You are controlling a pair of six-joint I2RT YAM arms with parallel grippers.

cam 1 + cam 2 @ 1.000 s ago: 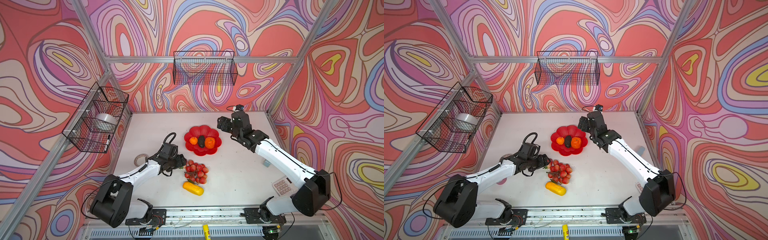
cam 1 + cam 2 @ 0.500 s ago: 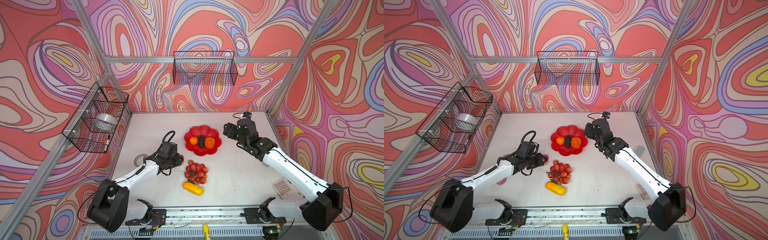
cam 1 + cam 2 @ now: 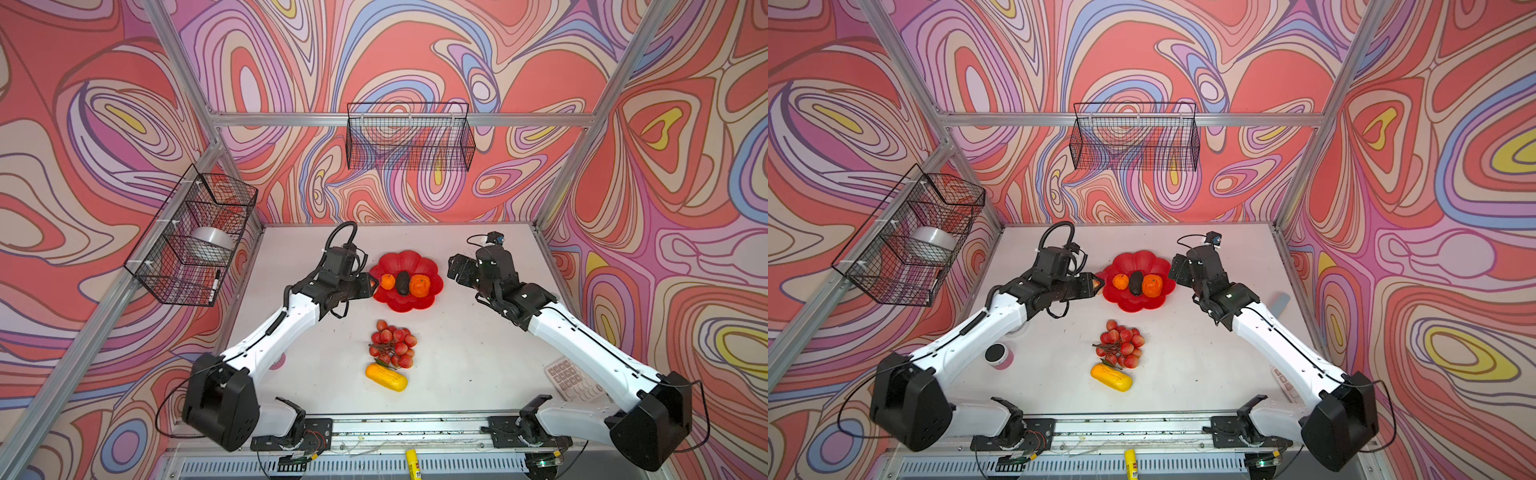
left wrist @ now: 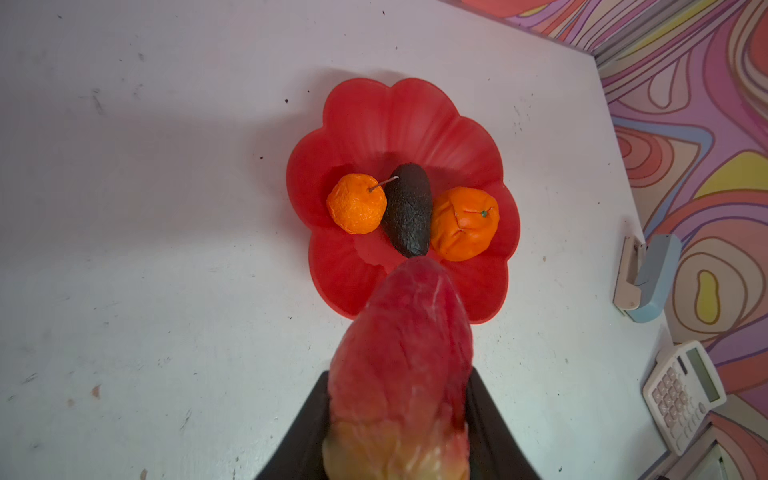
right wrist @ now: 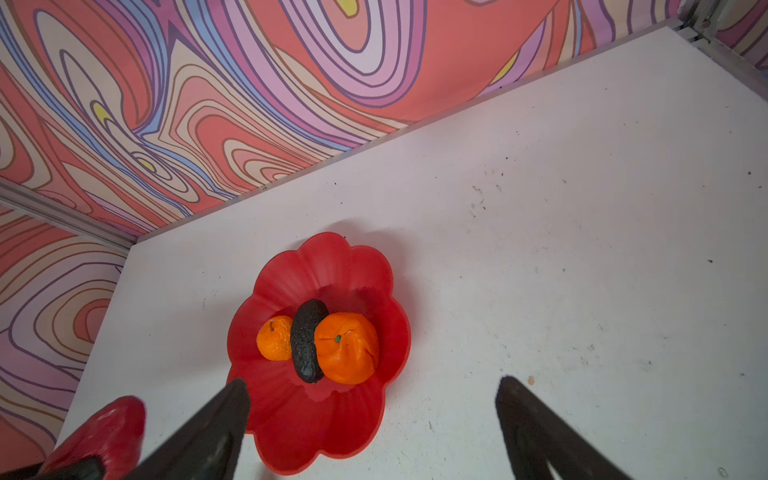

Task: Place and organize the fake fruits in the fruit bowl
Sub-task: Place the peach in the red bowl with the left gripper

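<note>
Resting in the shallow glossy red fruit bowl with the scalloped petal rim [image 3: 415, 259], which sits toward the rear of the white worktop [image 3: 478, 353] near its middle, are three of the plastic fruits: a dark bumpy avocado [image 3: 402, 282] flanked by a small orange fruit [image 3: 387, 281] and a larger orange fruit [image 3: 419, 286]. The left gripper [image 3: 371, 284] is clamped on the red-and-pale strawberry [image 4: 405, 353] and holds it at the bowl's left rim, not yet released. The right gripper [image 5: 374, 419] hangs empty with jaws wide apart beside the bowl's right rim. Outstanding on the worktop, toward the front edge: a bunch of red berries on a brown stem [image 3: 392, 343] and, just beside it, a yellow oblong fruit [image 3: 386, 377]. Judged roughly half complete.
</note>
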